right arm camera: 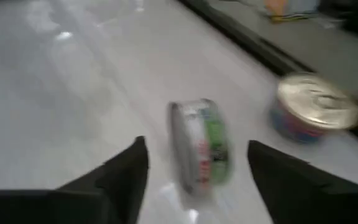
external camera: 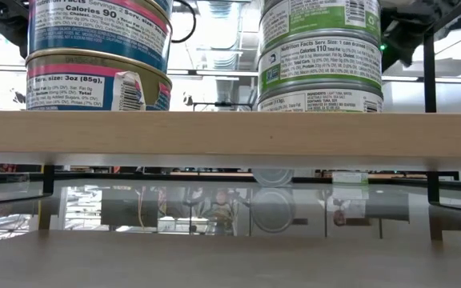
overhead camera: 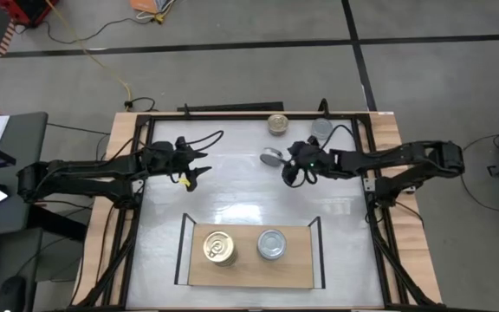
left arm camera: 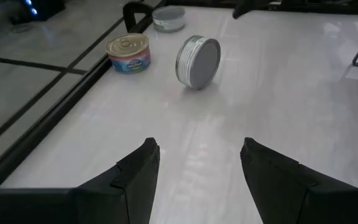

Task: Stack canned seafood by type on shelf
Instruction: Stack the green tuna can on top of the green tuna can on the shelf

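Though nearer than left gripper [overhead camera: 199,171], right gripper [overhead camera: 294,176], fingers apart, empty, faces tipped silver-lidded can [overhead camera: 272,158] at ten o'clock, standing on edge.

Bright, even overhead light. Glare streaks the glossy white table [overhead camera: 232,186]. The right wrist view is motion-blurred; the tipped can [right arm camera: 201,152] smears.

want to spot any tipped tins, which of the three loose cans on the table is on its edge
The silver-lidded can beside the right claw. It stands on its rim, green label showing, while the gold-lidded can and the grey-lidded can sit flat.
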